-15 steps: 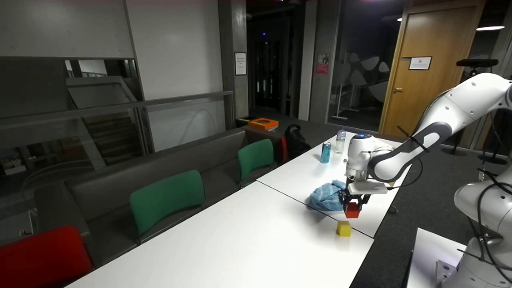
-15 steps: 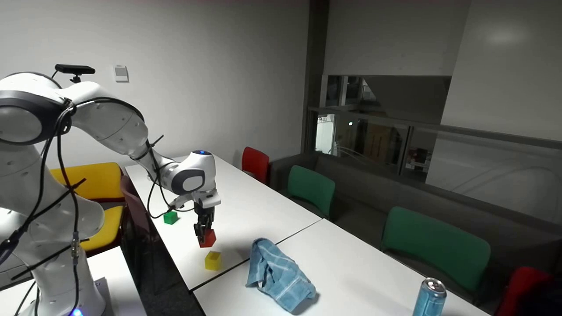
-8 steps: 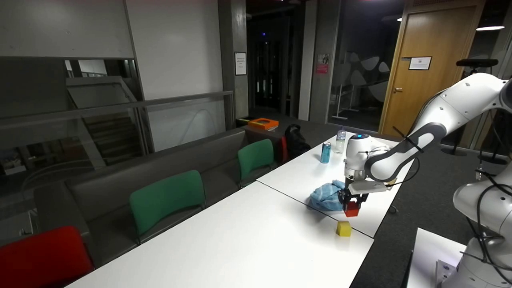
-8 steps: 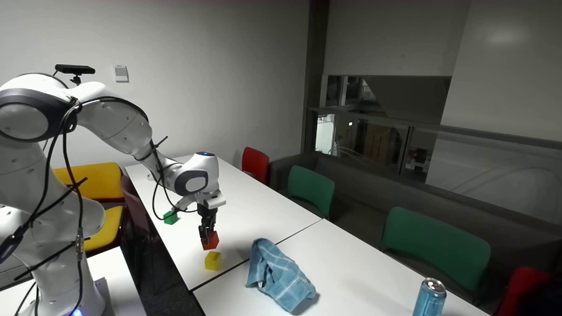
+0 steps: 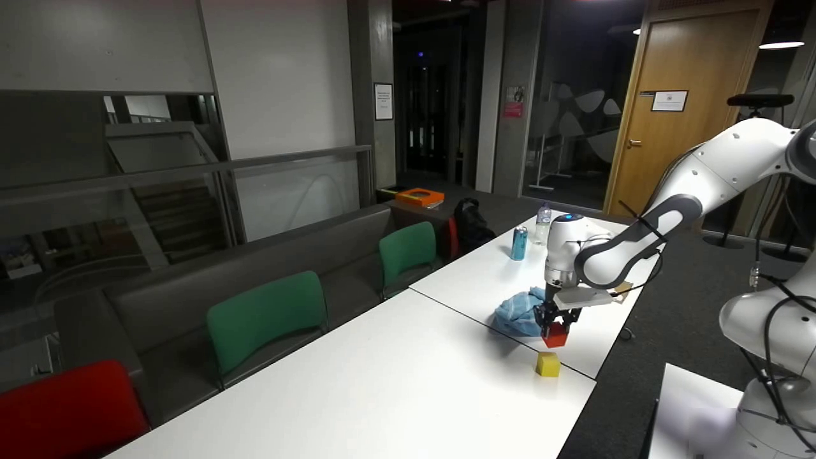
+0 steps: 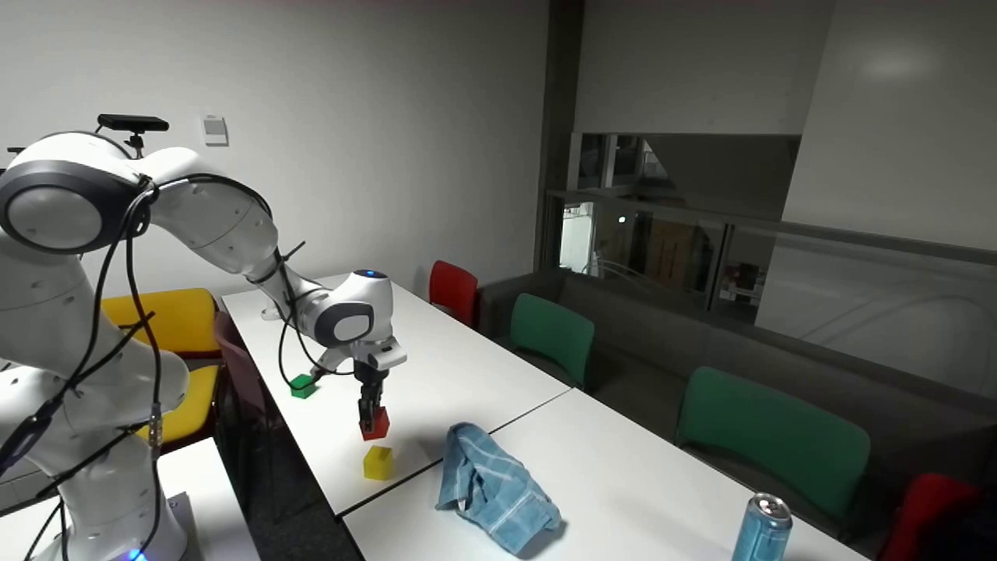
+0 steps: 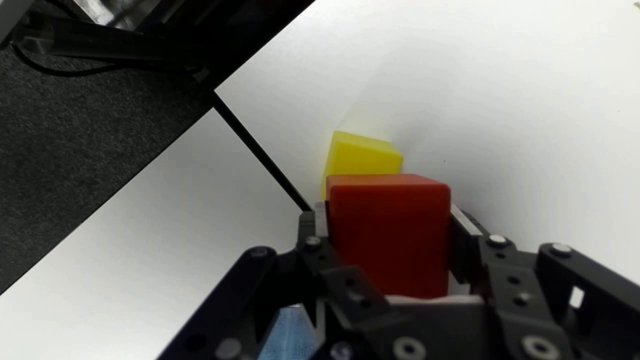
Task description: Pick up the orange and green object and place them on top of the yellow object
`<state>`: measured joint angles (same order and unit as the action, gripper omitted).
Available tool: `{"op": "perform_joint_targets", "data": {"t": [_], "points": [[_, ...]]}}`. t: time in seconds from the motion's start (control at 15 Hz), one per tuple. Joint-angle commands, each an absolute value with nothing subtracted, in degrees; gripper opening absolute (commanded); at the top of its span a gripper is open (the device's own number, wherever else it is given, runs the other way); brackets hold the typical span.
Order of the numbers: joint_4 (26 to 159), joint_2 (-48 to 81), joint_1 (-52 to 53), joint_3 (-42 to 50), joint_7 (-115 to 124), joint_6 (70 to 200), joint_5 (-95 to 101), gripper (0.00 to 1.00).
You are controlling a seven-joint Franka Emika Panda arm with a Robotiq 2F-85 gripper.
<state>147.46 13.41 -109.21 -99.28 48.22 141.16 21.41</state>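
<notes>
The red block [image 7: 390, 250], kinda orange on one face in the wrist view, is clamped in the tool [image 7: 390, 225] and up off the counter [image 6: 467, 382]. It's near the yellow block [image 6: 378, 464], with a gap between them in both exterior views. That one's just sitting on the counter, partly hidden behind the red block in the wrist view. The green block [image 6: 304, 392] is on the counter too, well apart from those two.

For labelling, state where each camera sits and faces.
An exterior view: raised, facing grey couch, brown wooden door; white arm at image right.
An exterior view: raised, facing couch, white wall; arm at image left.
Wrist view: over black gripper, facing down to red cube, yellow cube.
Both exterior views share yellow cube, blue cloth.
</notes>
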Motion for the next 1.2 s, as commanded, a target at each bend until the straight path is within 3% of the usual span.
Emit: {"op": "perform_joint_targets", "data": {"t": [0.0, 0.87, 0.93, 1.13], "points": [[145.94, 13.19, -103.61, -94.36, 45.67, 141.76, 18.72, 0.30], [144.66, 17.46, -84.65, -74.21, 48.29, 142.62, 22.32, 0.30], [144.91, 11.04, -76.96, -67.55, 40.69, 145.08, 11.90, 0.30], [144.05, 11.77, -64.79, -55.19, 35.74, 146.96, 5.35, 0.30]]}}
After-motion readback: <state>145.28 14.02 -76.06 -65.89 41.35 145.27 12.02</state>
